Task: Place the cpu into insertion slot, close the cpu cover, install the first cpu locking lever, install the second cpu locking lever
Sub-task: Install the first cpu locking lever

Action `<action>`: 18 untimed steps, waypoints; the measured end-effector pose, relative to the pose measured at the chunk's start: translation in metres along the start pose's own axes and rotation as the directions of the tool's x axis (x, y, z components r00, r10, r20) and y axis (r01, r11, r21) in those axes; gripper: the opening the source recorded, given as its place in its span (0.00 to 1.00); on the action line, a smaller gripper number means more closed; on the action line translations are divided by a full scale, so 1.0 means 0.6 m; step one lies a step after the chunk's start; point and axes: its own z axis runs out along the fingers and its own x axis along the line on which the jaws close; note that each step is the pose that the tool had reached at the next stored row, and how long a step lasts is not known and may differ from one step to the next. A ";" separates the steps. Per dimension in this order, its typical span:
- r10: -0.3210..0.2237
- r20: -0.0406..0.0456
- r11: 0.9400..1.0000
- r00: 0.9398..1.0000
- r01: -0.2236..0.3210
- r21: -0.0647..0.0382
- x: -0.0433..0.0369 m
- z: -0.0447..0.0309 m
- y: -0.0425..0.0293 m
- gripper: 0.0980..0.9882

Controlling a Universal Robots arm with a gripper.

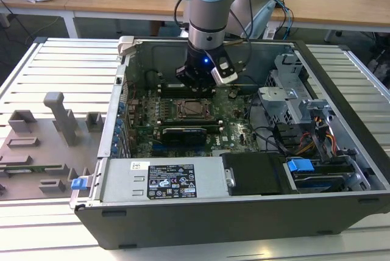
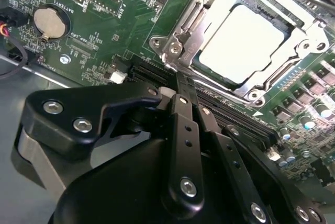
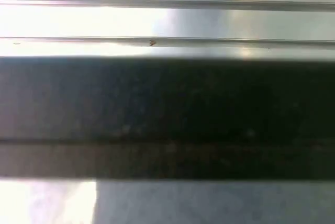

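Currently the gripper (image 2: pixel 180 85), fingers pressed together on nothing, hovers just beside the insertion slot (image 2: pixel 246 41) at mid-motherboard (image 2: pixel 104 30); the cpu (image 2: pixel 243 43) sits beneath the lowered cpu cover (image 2: pixel 199 20). Good practice: approach the lever squarely, pressing steadily sideways.

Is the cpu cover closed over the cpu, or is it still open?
Closed: in the second wrist view the cpu cover lies flat around the cpu, its frame level with the board.
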 end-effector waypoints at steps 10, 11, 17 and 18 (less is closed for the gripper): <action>-0.004 -0.001 0.996 1.000 0.004 0.092 0.002 -0.024 -0.008 0.01; -0.004 -0.001 0.995 1.000 0.004 0.097 0.003 -0.025 -0.015 0.01; -0.004 -0.001 0.995 1.000 0.004 0.100 0.007 -0.030 -0.053 0.01; -0.004 -0.001 0.995 1.000 0.004 0.100 0.007 -0.033 -0.053 0.01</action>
